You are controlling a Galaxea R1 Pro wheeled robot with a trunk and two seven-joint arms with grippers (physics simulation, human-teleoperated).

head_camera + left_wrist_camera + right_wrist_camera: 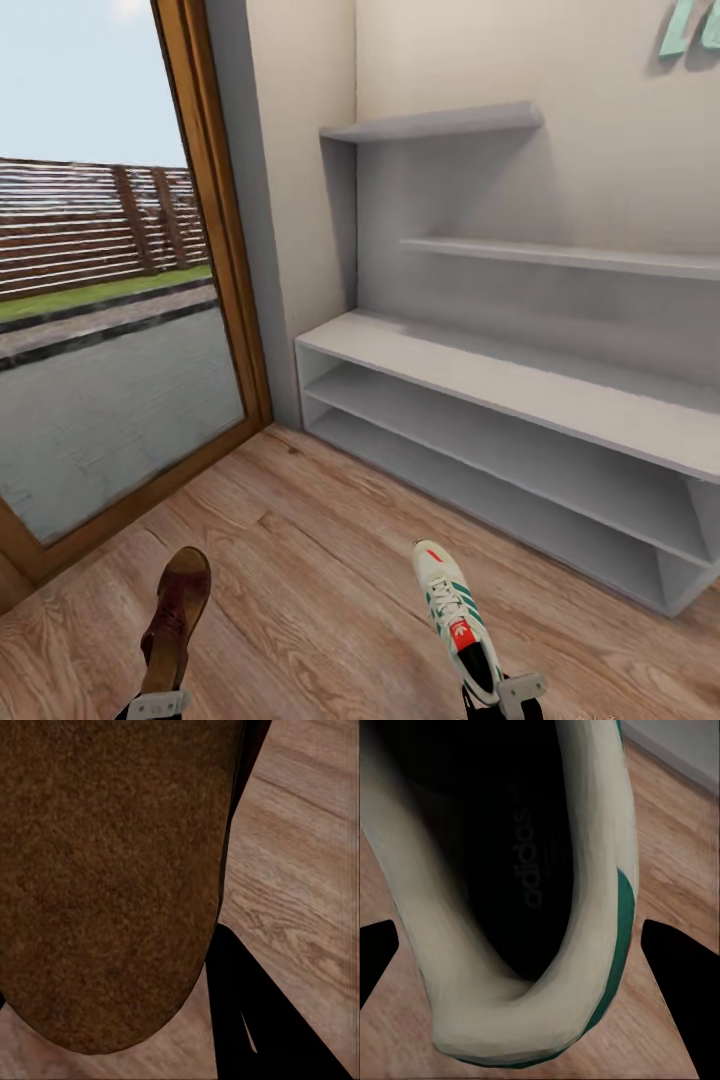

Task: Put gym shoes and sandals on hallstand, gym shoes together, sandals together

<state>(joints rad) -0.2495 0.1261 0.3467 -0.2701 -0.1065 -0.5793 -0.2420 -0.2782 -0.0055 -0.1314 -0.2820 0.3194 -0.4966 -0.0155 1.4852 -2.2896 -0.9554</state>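
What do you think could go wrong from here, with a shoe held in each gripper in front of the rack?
The gym shoe is pinched at its heel rim, toe sticking far forward, so it could swing or slip. The sandal in the left gripper is likewise held by one end. Either long toe might catch the hallstand bench edge during placement.

Sandal in my left fingers: dark-brown slip-on sandal (105,877), rough suede-like grain, matt.
Sneaker in my right: cream low gym shoe (592,870), smooth leathery, faint sheen.
Floor: light-brown wood-grain planks (300,560).
Rack: white-grey hallstand (520,385), smooth matt.
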